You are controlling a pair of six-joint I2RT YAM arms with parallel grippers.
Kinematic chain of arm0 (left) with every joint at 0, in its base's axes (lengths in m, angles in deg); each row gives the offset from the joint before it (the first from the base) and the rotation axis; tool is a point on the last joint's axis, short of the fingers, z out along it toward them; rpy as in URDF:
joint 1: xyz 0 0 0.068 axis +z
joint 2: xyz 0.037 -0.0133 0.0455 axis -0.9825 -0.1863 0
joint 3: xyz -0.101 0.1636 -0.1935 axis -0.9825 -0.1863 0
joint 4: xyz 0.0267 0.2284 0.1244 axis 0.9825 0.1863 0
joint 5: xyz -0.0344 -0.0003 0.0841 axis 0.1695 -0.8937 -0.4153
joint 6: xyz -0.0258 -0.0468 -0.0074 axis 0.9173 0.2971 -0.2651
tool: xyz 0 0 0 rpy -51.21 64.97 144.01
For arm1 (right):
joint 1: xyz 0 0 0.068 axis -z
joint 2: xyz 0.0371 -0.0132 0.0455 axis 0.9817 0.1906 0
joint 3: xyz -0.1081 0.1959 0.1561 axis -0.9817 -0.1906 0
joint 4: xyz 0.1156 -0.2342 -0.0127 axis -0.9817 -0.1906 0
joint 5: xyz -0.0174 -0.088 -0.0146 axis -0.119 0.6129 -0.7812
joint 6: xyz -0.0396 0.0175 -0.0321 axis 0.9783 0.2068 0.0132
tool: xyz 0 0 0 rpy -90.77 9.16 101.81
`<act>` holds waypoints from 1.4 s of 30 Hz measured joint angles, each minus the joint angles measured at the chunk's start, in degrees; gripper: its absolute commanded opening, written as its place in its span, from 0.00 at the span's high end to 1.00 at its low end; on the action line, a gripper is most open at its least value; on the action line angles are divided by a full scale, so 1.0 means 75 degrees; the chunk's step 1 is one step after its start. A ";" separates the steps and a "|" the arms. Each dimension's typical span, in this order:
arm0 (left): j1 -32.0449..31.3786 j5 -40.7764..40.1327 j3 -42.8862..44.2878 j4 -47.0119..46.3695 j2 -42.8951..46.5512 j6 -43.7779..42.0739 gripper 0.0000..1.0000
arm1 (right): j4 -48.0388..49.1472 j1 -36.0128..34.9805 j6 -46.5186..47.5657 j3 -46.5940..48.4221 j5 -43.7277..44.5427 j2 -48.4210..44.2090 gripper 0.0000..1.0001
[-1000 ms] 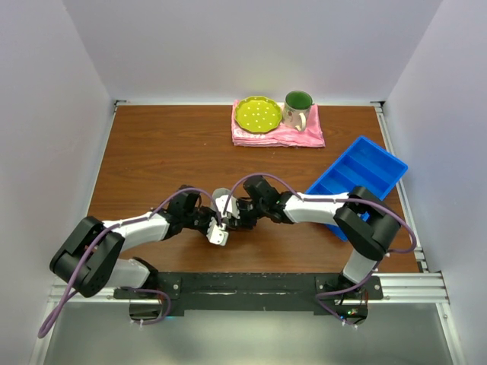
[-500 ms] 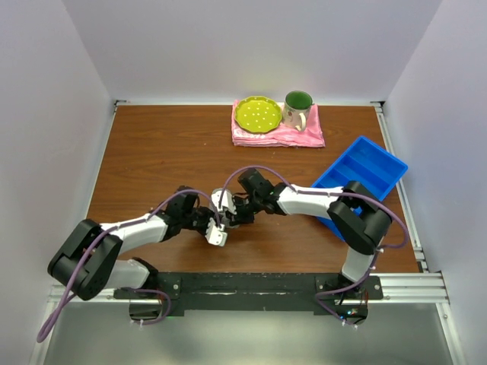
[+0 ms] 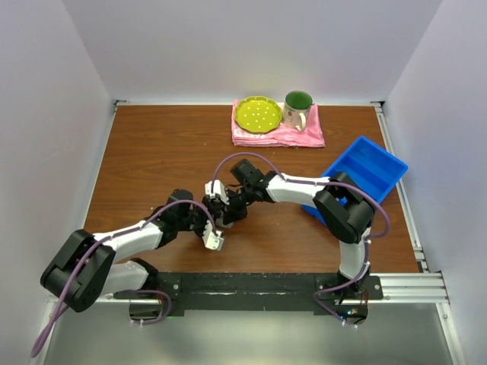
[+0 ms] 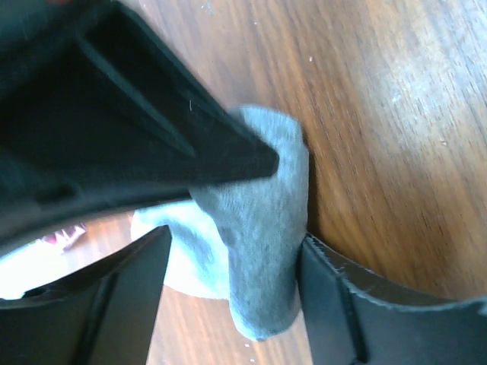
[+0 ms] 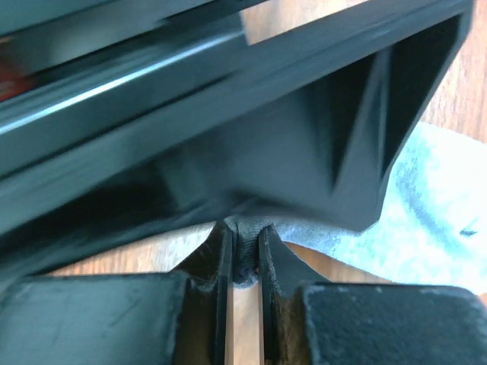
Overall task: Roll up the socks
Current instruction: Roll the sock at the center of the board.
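Note:
The grey sock point(image 4: 262, 228) hangs in a fold between my left gripper's point(image 4: 236, 251) fingers. That gripper is open: the right finger touches the fabric and the left finger stands apart from it. A paler stretch of the sock point(image 5: 434, 205) lies on the wood behind. My right gripper point(image 5: 245, 255) is shut on a pinch of the sock's knit, just under the left gripper's black finger. In the top view both grippers meet over the table's near middle, left point(image 3: 214, 222) and right point(image 3: 227, 211), and they hide most of the sock.
At the back lies a pink cloth point(image 3: 308, 138) carrying a yellow-green plate point(image 3: 256, 114) and a mug point(image 3: 297, 109). A blue divided tray point(image 3: 369, 169) sits at the right, close to the right arm's elbow.
My right gripper has shut on the sock and moved left and away. My left gripper has opened and has stayed nearly in place.

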 measured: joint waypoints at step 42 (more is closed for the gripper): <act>-0.0064 -0.1093 -0.0548 0.0385 0.0737 -0.1979 0.38 | -0.2110 0.1151 -0.2489 0.3491 -0.2661 0.3089 1.00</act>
